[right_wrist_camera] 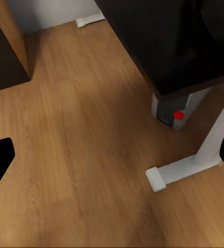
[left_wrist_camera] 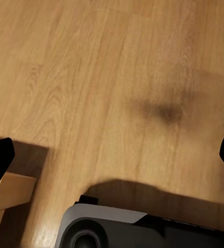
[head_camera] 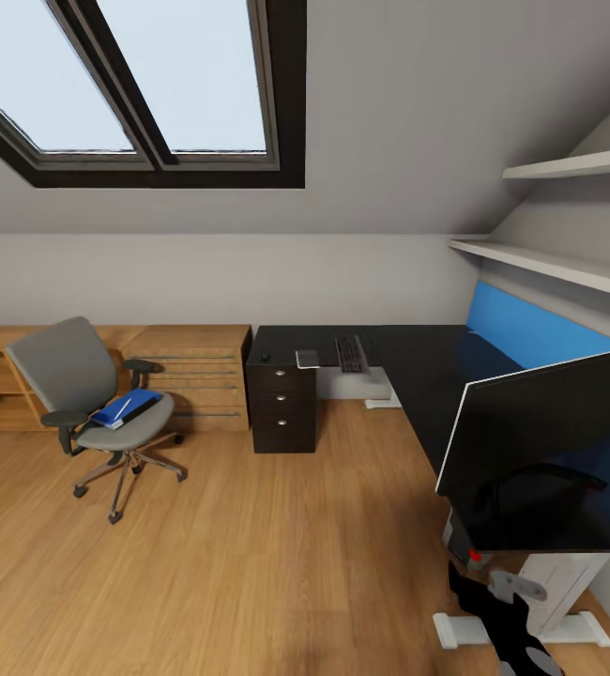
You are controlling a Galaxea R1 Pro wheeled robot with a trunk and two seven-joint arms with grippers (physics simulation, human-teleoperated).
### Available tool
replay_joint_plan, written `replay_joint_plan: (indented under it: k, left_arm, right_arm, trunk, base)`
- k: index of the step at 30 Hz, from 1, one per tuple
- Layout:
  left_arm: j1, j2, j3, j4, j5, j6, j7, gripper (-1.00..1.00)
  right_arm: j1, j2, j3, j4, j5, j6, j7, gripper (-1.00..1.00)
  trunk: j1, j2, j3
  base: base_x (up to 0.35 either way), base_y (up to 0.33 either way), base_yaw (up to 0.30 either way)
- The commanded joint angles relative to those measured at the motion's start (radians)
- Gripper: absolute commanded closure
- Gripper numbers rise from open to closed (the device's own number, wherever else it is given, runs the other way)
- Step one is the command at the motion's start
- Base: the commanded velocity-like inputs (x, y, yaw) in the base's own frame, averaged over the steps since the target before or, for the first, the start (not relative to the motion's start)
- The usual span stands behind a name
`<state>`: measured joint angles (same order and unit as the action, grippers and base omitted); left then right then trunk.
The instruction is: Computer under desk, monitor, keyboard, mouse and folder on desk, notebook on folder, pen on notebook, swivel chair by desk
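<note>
We saw the blue folder lying on the seat of the swivel chair, well apart from the black counter. The keyboard, notebook and mouse lay at its far end, the monitor at the near end, the computer beneath. Both pincers hung spread over the wood floor.

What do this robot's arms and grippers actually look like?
Little shows. In each wrist view the fingers are plain black, blunt-ended slabs at the picture's two sides: left gripper, right gripper. In the head view, an arm at the bottom right is matt black with a grey joint piece. No cables or markings visible.
</note>
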<state>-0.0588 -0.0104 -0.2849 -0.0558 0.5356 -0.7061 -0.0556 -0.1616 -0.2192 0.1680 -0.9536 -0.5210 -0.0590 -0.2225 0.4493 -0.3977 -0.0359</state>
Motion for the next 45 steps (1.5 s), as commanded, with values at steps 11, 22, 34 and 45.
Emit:
replay_joint_plan:
  k: [11, 22, 34, 45]
  left_arm:
    - [-0.001, -0.001, -0.004, 0.002, 0.011, -0.001, -0.006, -1.00]
    - [-0.001, -0.001, -0.008, 0.001, 0.010, -0.002, -0.006, -1.00]
    - [-0.001, -0.001, -0.007, 0.001, 0.009, -0.001, -0.006, -1.00]
    - [-0.001, -0.010, -0.005, 0.002, 0.010, -0.001, -0.006, -1.00]
  right_arm:
    - [-0.001, -0.004, -0.085, -0.292, -0.011, 0.144, -0.064, -1.00]
    - [0.001, -0.007, -0.084, -0.397, 0.010, 0.154, -0.061, -1.00]
    - [0.002, -0.003, -0.085, -0.436, 0.071, 0.150, -0.051, -1.00]
    - [0.002, -0.003, -0.087, -0.482, 0.073, 0.148, -0.051, -1.00]
  trunk:
    - [0.001, -0.002, -0.002]
    - [0.001, -0.002, -0.002]
    - [0.001, -0.002, -0.002]
    - [0.001, -0.002, -0.002]
  base:
    - [0.000, 0.000, 0.000]
    - [0.000, 0.000, 0.000]
    - [0.000, 0.000, 0.000]
    - [0.000, 0.000, 0.000]
